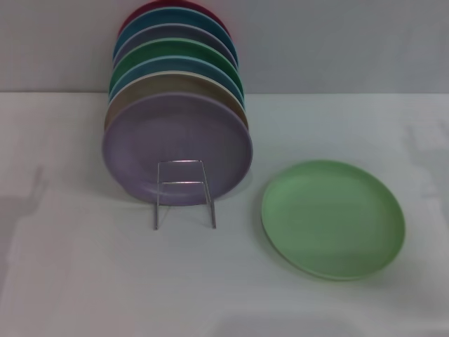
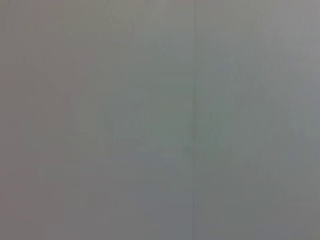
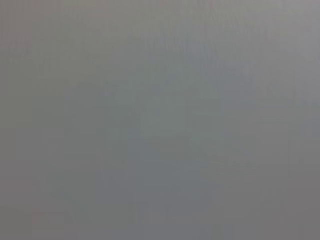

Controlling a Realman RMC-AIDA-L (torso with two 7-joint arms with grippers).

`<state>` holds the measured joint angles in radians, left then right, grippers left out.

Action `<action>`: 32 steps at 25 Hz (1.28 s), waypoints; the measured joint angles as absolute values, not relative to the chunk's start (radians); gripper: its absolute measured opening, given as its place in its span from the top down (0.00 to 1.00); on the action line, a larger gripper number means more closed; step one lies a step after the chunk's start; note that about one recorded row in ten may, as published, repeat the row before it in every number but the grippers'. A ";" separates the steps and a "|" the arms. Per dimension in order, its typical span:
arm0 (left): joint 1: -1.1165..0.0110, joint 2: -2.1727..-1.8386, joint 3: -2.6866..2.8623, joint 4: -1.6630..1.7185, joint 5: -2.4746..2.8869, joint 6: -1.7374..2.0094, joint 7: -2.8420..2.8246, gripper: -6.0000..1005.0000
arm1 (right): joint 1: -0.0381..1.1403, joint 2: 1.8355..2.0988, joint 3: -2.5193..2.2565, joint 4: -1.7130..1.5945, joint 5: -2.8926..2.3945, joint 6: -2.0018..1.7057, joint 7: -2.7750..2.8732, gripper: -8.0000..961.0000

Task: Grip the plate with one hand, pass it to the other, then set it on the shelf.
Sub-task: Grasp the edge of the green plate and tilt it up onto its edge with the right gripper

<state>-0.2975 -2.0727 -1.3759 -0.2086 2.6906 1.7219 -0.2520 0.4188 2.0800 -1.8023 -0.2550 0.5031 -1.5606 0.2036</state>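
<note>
No gripper showed in any view, but the left and right pincers were both apart. Both wrist views gave only flat grey w/ nothing to pick out.

The plate (image 1: 333,219), light green, lay flat on the table (image 1: 84,281), near side, right of the middle. Nothing touched it. Its rim was just right of the rack's front, w/ a small gap.

The rack (image 1: 184,189) stood left of the plate. It was thin silver wire, and its front loop stood upright at the near end, empty. Right behind the loop leaned a lilac plate (image 1: 177,146), on edge, facing the near side. Behind it, going far, more plates stood in a row, close together: a tan plate (image 1: 175,86), then a blue plate (image 1: 168,67), a dark green plate (image 1: 175,50), another lilac one, a teal one & a red plate (image 1: 151,8) at the far end. Only their top rims showed.

Behind the table was a grey wall (image 1: 351,42).
</note>
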 joint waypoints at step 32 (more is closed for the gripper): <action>-0.304 -2.071 -1.378 -0.209 2.690 1.707 -0.250 0.16 | 0.180 2.075 -1.591 -1.313 0.276 -0.070 0.164 0.29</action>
<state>-0.3036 -2.0709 -1.3777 -0.2086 2.6905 1.7065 -0.2500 0.1800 2.0746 -1.5906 -1.3132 0.2761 -0.0698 0.1638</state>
